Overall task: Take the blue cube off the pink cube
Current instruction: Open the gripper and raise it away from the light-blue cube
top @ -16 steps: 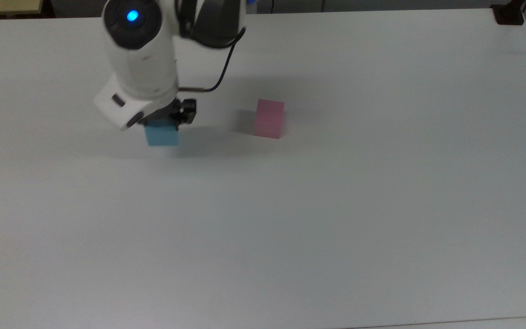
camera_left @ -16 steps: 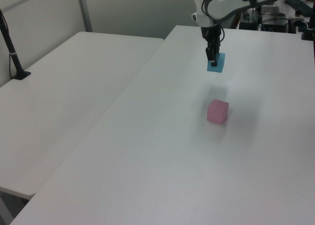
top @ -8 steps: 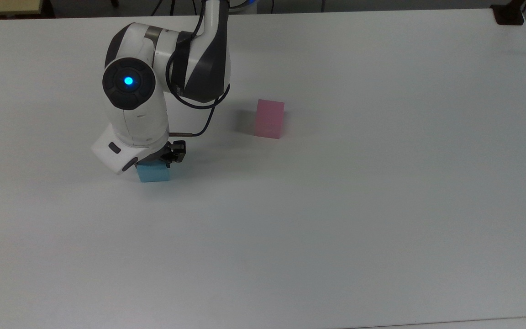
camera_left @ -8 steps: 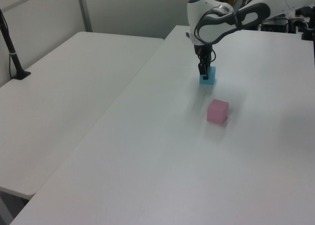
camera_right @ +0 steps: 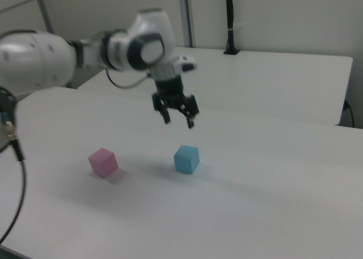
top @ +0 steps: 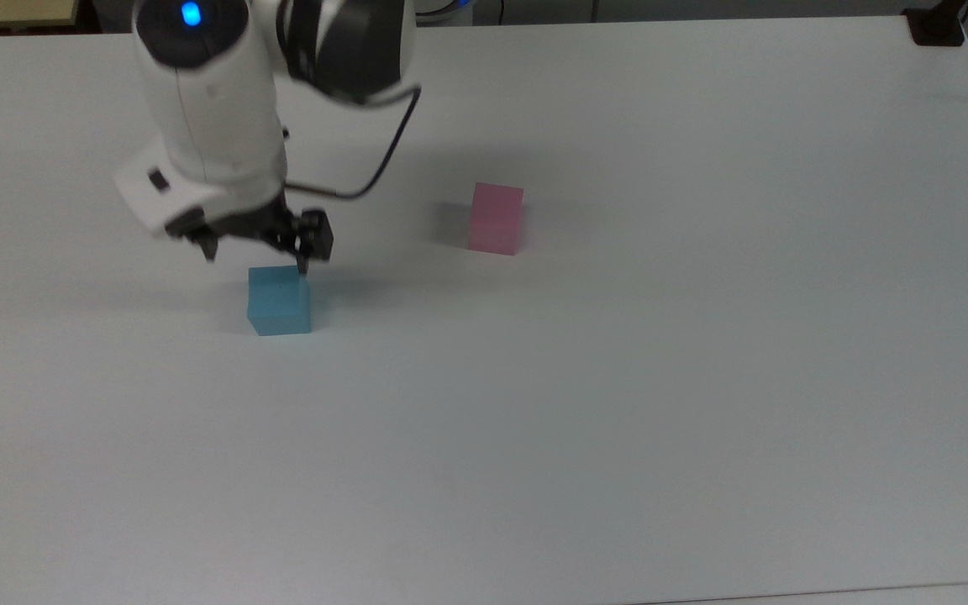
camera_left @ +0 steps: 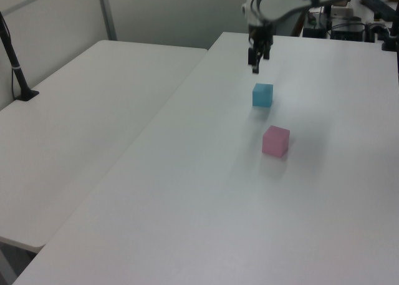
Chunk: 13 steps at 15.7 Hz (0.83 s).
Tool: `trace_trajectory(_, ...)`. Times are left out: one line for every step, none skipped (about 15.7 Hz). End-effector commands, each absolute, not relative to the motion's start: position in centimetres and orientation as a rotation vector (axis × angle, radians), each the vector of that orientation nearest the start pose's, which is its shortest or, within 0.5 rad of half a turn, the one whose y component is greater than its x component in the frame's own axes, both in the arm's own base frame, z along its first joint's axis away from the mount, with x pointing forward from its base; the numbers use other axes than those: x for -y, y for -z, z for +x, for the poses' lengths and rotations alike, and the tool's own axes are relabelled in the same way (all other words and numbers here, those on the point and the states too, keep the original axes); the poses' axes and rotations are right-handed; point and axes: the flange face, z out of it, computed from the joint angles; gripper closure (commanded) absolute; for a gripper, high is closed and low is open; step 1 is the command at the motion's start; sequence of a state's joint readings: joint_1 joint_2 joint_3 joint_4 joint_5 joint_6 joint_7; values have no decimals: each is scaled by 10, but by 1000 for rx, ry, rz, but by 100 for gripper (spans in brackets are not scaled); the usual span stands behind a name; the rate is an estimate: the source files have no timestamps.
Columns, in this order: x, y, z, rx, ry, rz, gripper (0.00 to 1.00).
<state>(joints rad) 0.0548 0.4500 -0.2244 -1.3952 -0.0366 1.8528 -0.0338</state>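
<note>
The blue cube sat flat on the white desk, on its own and off the pink cube. The gripper hung in the air just above it, fingers spread wide and holding nothing, their tips clear of the cube's top face. In the right view the cube lay below the gap between the fingers. The pink cube stood well apart, toward the top view's right. Both cubes were far from every edge of the desk, with bare surface all round them, widest toward the top view's bottom and right edges.
</note>
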Motion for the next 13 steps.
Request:
trace_trajectory(53,-546,607,-183,-110,-3239,0)
trace_trajectory(42,-565,591,-155,-119,-3229,0)
trace_trajectory(31,-577,575,-123,-126,-3223,0)
trace_trajectory(16,-586,560,-78,-129,-3221,0)
trace_trajectory(10,-592,548,-61,-131,-3217,0)
trace_trajectory(6,-594,538,-47,-148,-3214,0)
trace_trajectory(5,-597,531,-45,-160,-3212,0)
trace_trajectory(5,-599,529,-73,-164,-3212,0)
trace_trajectory(8,-601,530,-120,-161,-3212,0)
trace_trajectory(10,-605,531,-148,-146,-3211,0)
trace_trajectory(12,-608,531,-156,-143,-3213,0)
trace_trajectory(13,-608,531,-164,-155,-3212,0)
trace_trajectory(14,-608,530,-167,-165,-3211,0)
